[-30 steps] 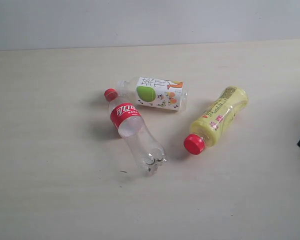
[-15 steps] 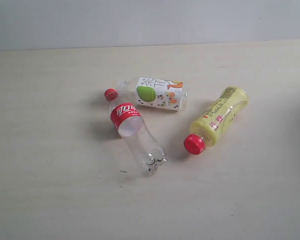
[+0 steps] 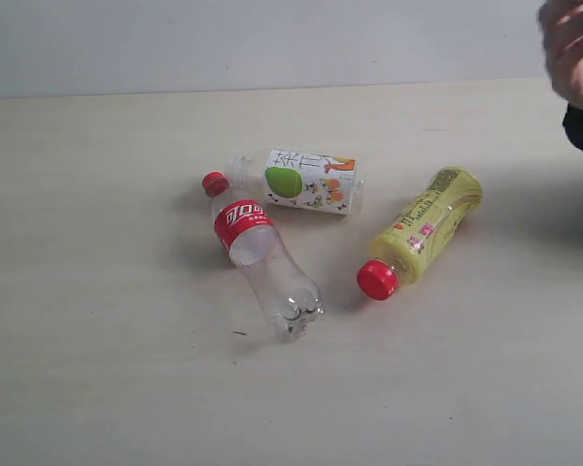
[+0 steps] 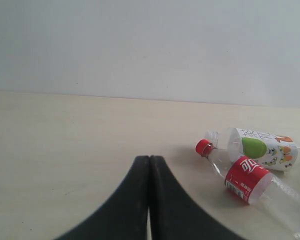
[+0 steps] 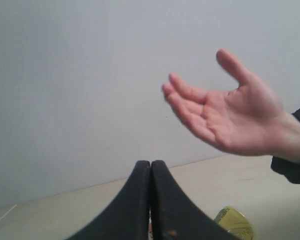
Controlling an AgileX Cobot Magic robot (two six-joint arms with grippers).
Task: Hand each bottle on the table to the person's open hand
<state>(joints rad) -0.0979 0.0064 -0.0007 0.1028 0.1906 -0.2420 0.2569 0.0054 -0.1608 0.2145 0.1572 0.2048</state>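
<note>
a: since half a second ago a hand (image 3: 575, 49) has come in at the far right corner. the three bottles have not shifted.
b: and your grippers?
a: both are clenched on nothing. the left gripper (image 4: 149, 159) has its jaws pressed together over bare table (image 3: 97, 379). the right gripper (image 5: 150, 164) is the same, facing the open palm.
b: so what bites you first?
a: nearest is the clear bottle (image 3: 265, 262). it lies on its side and looks empty and light, so i'd expect it to roll or squirt out if you close off-centre. its cap sits just beside the neck of the apple bottle (image 3: 306, 182), and i can't tell if they touch. come down there and you'd likely shove both.
b: the yellow bottle (image 3: 423, 233)?
a: it's a little further back, apart from the others, on the right arm's side. that makes it the cleaner pick, but it's round and free to roll too.
b: and at the far end?
a: the hand is up off the table and blurred in the exterior view, so it may be moving. let go before the palm is under the bottle and it drops. you must also part the jaws before descending, or they'd only knock a bottle away.
</note>
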